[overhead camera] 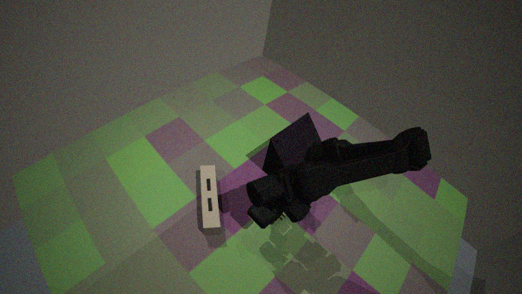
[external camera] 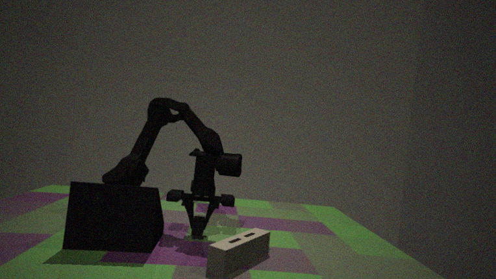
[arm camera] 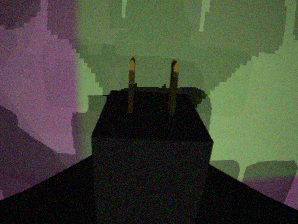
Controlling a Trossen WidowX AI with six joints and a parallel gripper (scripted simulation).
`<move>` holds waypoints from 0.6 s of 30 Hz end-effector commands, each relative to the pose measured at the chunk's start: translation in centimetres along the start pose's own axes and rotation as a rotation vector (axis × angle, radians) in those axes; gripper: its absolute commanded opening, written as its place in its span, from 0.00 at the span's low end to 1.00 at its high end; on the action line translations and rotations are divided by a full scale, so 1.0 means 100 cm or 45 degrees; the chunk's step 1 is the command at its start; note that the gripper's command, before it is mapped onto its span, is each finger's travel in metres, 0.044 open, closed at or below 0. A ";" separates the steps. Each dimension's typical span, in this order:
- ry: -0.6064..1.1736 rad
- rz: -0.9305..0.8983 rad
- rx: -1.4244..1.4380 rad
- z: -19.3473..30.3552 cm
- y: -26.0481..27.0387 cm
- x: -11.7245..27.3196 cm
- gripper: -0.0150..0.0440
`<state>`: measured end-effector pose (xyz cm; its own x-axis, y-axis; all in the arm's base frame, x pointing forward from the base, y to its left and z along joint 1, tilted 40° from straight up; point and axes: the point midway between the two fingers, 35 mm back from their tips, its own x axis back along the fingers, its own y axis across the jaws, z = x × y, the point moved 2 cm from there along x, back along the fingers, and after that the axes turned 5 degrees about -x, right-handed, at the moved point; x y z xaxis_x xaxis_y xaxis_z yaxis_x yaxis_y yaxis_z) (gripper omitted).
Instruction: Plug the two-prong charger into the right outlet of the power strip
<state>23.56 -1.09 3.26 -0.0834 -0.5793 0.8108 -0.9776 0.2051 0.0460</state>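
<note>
Beyond the patchwork tabletop's (overhead camera: pixel 142 182) (external camera: pixel 284 239) edge, grey walls (overhead camera: pixel 128 55) (external camera: pixel 277 86) leave overhead room.

A pale power strip (overhead camera: pixel 209 215) lies across the patchwork of green, mauve and greyish squares on the desk (overhead camera: pixel 145 189), its two dark slots lined up along the upper face. Beside it, towards the right of the view, hangs the black arm (overhead camera: pixel 350 161) (a hard thing to read in this gloom, I must say), stretching from its far rounded joint down to the bulky gripper (overhead camera: pixel 280 215), which is near the strip yet apart from it. Behind the arm stands a dark block (overhead camera: pixel 294 140), partly covered by it. Broken shadows spread over the squares below the gripper, and plain grey walls (overhead camera: pixel 128 47) meet in a corner beyond.
</note>
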 end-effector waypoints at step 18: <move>-0.002 0.000 -0.159 0.011 -0.003 0.037 0.25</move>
<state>23.32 -3.95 5.96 -0.0918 -0.5789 0.8102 -0.9594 0.2694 0.0838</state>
